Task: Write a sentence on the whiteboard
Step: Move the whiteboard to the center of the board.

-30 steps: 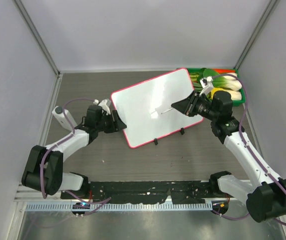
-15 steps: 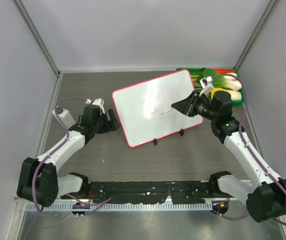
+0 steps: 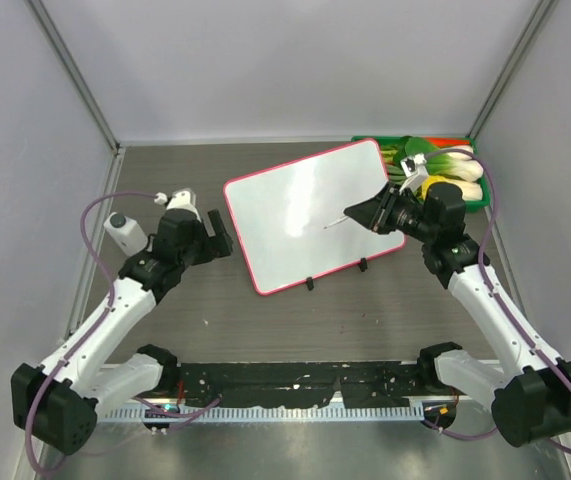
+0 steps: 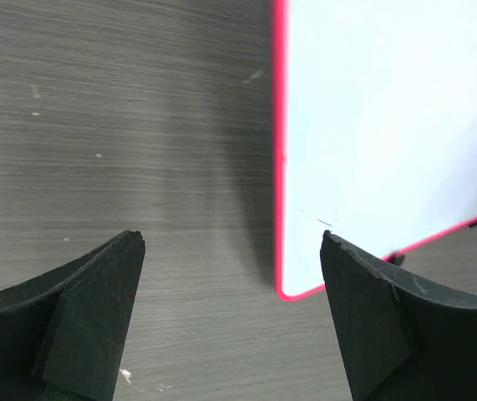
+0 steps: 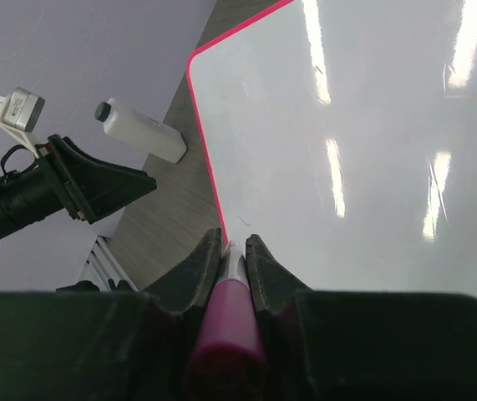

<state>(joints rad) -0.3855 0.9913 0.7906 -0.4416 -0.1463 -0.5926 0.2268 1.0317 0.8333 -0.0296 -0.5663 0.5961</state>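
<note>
Glare is washing over the whiteboard (image 3: 310,215), and in the right wrist view long streaks of light are running across it, so the sentence is not showing clearly in any view. Only a faint speck is showing near the board's lower corner in the left wrist view. The right gripper (image 5: 234,255) is pinching a marker (image 5: 228,334) whose magenta body is filling the gap between its fingers. Its tip is sticking out past them, but contact with the board cannot be judged. The green tray (image 3: 390,143) of vegetables is lying partly hidden behind the board's far corner and the right arm.

The left gripper (image 4: 231,292) is hanging spread wide just beside the board's left edge, pinching nothing.

The board is propped up at a slant and askew on the dark wood-grain counter (image 3: 265,330), toward its far right, with two black clips (image 3: 310,284) along its near edge. Pale grey walls are enclosing the counter on three sides.
</note>
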